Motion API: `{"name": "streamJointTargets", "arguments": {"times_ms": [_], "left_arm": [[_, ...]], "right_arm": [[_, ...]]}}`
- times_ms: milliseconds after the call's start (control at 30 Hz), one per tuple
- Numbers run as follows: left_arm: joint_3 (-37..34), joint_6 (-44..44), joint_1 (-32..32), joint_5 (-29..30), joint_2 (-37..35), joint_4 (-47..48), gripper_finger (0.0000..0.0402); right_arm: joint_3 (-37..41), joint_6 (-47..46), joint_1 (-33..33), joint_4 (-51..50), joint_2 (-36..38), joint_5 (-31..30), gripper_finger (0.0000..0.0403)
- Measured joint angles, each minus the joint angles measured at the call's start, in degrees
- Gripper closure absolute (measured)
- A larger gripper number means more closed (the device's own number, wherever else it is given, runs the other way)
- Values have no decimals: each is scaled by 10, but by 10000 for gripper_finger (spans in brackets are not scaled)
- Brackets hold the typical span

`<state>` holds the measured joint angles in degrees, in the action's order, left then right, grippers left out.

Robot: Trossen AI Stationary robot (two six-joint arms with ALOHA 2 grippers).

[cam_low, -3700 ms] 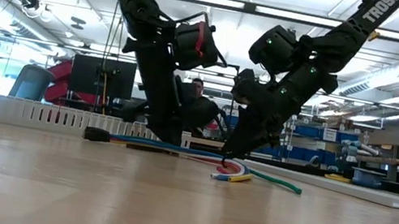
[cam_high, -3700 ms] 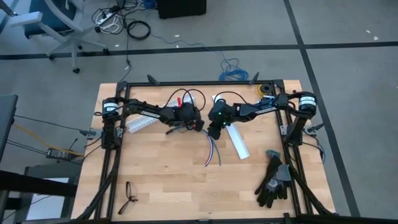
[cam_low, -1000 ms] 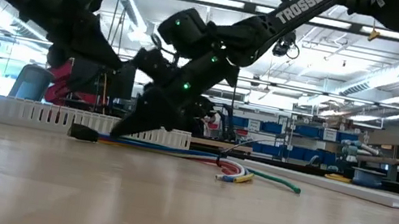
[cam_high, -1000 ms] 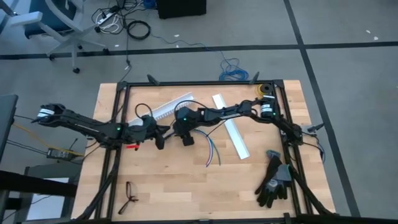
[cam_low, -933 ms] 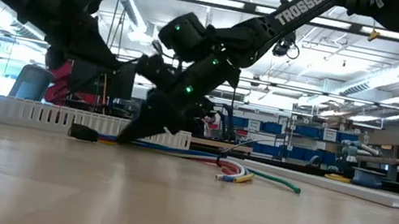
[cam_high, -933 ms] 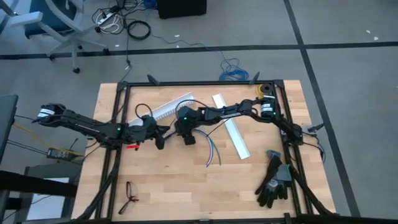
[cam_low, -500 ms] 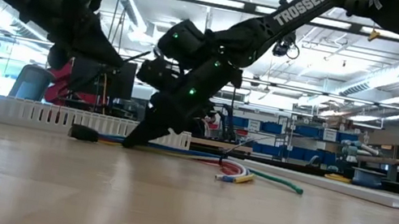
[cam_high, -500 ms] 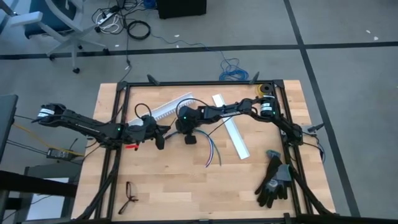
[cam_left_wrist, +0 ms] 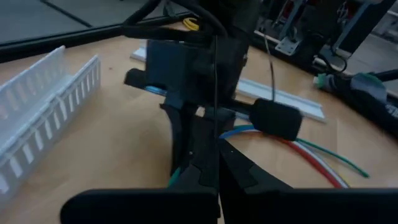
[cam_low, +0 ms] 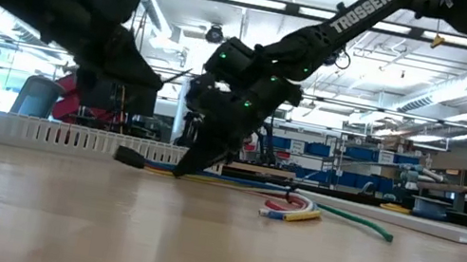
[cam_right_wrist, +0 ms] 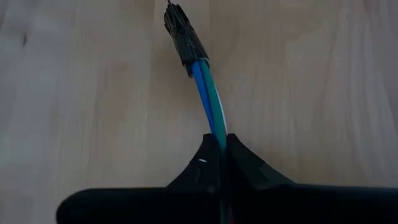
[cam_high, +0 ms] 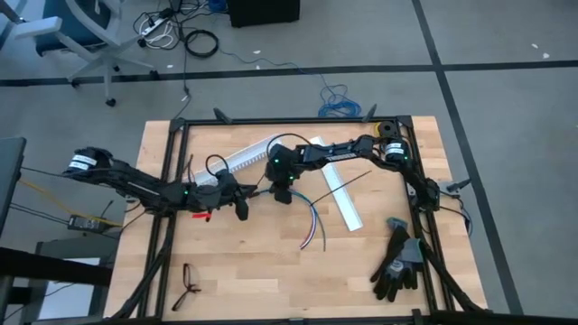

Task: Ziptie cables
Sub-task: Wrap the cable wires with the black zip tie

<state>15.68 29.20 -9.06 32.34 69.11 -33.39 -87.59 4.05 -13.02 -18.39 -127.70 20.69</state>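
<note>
1. Cables (red, green, blue, yellow and white wires joined by a dark sheath): lying on the wooden table, near its middle, loose ends fanned out toward the front
2. Right gripper: fingers closed on the cables just behind the sheath, tips down at the table top
3. Left gripper: fingers closed, holding nothing visible, raised well over the table just beside the sheath end
4. White slotted channel: behind both grippers
5. Black gloves: front right of table
</note>
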Motion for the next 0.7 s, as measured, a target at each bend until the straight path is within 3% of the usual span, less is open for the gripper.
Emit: {"name": "streamJointTargets", "arguments": {"times_ms": [167,433,700], "left_arm": [[0,-8,21,-8,56,-72,401],[4,-30,87,-139,153,-242,401],[31,-6,133,-219,281,-368,401]], "right_arm": [[85,-18,0,14,65,-16,402],[229,-75,9,114,155,-78,402],[267,-104,21,178,181,-95,402]]}}
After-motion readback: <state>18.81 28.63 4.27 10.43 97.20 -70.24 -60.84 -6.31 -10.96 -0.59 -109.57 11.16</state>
